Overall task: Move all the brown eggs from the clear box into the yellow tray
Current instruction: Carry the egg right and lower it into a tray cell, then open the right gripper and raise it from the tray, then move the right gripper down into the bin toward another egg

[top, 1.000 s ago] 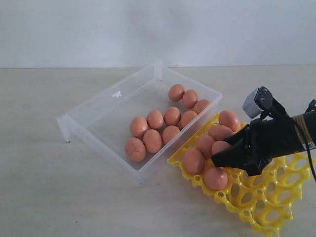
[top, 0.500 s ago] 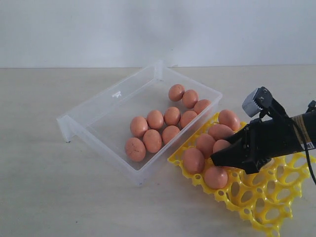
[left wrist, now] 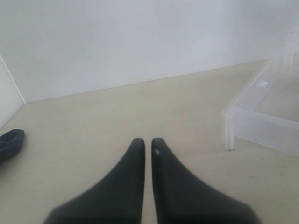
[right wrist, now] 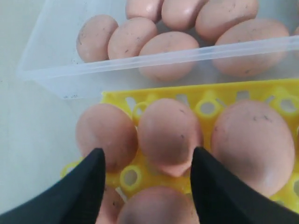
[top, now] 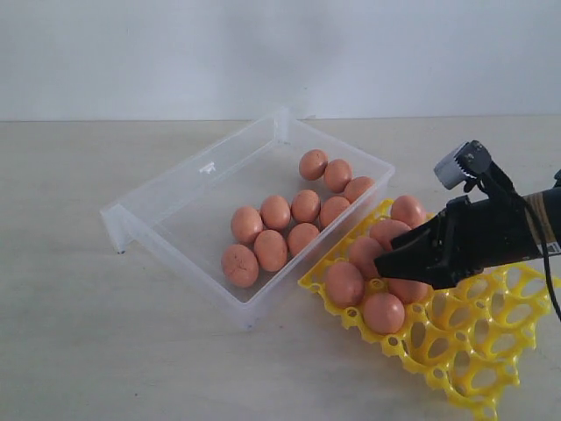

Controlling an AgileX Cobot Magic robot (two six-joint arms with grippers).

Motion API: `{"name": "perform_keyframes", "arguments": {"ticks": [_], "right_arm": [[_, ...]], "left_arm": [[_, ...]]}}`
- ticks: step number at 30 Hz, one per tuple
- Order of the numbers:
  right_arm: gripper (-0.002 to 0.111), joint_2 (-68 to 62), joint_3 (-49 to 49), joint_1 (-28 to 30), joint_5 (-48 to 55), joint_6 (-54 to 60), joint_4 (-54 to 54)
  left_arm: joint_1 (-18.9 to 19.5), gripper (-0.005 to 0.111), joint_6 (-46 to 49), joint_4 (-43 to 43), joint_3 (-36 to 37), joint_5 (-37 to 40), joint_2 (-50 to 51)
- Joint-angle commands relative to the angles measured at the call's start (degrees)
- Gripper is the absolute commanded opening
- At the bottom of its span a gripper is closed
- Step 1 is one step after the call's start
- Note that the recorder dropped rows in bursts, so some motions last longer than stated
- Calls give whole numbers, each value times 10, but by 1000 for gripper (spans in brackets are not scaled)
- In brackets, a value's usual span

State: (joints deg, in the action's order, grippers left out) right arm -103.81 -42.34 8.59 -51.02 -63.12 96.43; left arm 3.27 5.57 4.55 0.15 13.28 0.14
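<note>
Several brown eggs (top: 271, 249) lie in the clear box (top: 175, 197), clustered toward its near right end. More brown eggs (top: 344, 283) sit in cups at the near-left end of the yellow tray (top: 478, 351), which lies against the box. My right gripper (top: 382, 264) hovers low over those tray eggs. It is open, its fingers (right wrist: 88, 182) straddling an egg (right wrist: 159, 205) in the tray without touching it. My left gripper (left wrist: 146, 142) is shut over bare table, beside a corner of the clear box (left wrist: 229, 126), and does not show in the exterior view.
The tray's far right cups (top: 513, 307) are unfilled. Pale tabletop (top: 79, 333) spreads left and in front of the box, with a white wall behind. A dark object (left wrist: 9, 142) lies at the edge of the left wrist view.
My right gripper has risen slightly and drawn a little to the right over the tray's eggs. The egg at the gripper's fingers has moved down into the tray; the other eggs and the box have stayed where they were.
</note>
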Motion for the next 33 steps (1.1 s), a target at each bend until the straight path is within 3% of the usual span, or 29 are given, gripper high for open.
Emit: {"name": "perform_keyframes", "arguments": {"ticks": [1,8,12,16,22,24,26,27,28,30,33], "right_arm": [[49,37,-4,0,1,1,-8],[49,102,-4,0,-94,-11,-99],[49,118,-6,-7,-189,-8,-246],[49,119,-33,-43,-189,-8,-361],[44,119,-153,-157,-189,-6,-283],[30,119,-202,-205,-111,-30,-206],[5,119,-253,-266,26,-89,-108],[0,118,-276,-290,89,-125,-60],[1,114,-297,-321,171,-199,12],[1,104,-317,-366,304,-342,35],[1,82,-347,-384,337,-408,35]], "left_arm": [[-4,4,-2,-3,-1,-4,-1],[-4,4,-2,-3,-1,-4,-1],[-4,4,-2,-3,-1,-4,-1],[-4,4,-2,-3,-1,-4,-1],[-4,4,-2,-3,-1,-4,-1],[-4,4,-2,-3,-1,-4,-1],[-4,4,-2,-3,-1,-4,-1],[-4,4,-2,-3,-1,-4,-1],[-4,4,-2,-3,-1,-4,-1],[-4,4,-2,-3,-1,-4,-1],[-4,4,-2,-3,-1,-4,-1]]}}
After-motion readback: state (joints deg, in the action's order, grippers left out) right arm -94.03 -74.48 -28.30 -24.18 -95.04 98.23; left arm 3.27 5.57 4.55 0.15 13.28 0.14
